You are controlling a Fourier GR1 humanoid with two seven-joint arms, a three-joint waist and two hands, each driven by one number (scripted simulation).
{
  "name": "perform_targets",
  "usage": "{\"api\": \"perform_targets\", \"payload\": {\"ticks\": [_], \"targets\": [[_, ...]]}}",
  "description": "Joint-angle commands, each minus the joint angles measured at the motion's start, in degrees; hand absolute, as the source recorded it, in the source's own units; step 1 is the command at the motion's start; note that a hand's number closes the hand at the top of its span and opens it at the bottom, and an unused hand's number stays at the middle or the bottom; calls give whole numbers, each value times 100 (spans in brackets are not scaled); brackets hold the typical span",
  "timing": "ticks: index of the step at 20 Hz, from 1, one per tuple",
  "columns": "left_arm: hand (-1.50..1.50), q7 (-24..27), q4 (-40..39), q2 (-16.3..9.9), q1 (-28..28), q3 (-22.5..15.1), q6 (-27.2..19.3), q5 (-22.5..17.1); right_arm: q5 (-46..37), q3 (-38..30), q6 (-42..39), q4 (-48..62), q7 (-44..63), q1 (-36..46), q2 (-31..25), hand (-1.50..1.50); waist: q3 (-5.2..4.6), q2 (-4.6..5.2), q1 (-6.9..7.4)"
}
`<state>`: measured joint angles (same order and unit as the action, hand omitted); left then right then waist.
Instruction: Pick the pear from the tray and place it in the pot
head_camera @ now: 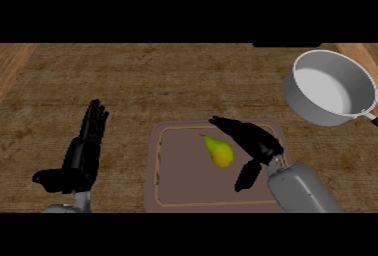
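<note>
The pear (218, 152) lies on the tray (171, 185), a little right of the tray's middle, in the lower centre of the frame. It is yellow-green with an orange blush toward its lower end, and its thin stem points up and to the left. It lies flat on the tray's brownish inner surface, apart from the pale line that runs just inside the rim.

The right hand (249, 138) is just beside the pear on its right. Its fingers reach out toward the upper left, above the fruit's top end, and its thumb hangs downward to the lower right of the pear. The hand is spread and holds nothing; whether any finger touches the pear cannot be told. Its grey forearm enters from the lower right of the frame, crossing the tray's right edge.

The tray is a rounded rectangle set on the wooden counter (148, 85), reaching to the lower edge of the view.

The left hand (83, 155) rests at the lower left of the frame, left of the tray, fingers straight and pointing up, unclenched and holding nothing.

The pot (363, 90) stands at the upper right, well apart from the tray. It is grey metal with a pale inside, and its handle juts toward the right edge.
</note>
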<state>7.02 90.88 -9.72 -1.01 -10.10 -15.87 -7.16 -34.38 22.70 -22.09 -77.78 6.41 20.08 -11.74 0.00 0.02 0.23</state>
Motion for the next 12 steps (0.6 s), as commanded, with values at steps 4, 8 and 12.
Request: {"api": "perform_targets", "payload": {"ticks": [4, 8, 12], "targets": [[0, 24, -37, 187, -36, 229, 161, 182, -655, -213, 246, 926, -540, 181, 394, -150, 1, 1, 6], [0, 97, -198, 403, -53, 204, 196, 349, -882, -291, 292, 881, -737, -52, 453, -150, 0, -1, -9], [0, 118, 64, 330, 170, 342, 407, 287, -883, -352, -55, 259, -774, -319, 299, -150, 0, -7, -20]]}}
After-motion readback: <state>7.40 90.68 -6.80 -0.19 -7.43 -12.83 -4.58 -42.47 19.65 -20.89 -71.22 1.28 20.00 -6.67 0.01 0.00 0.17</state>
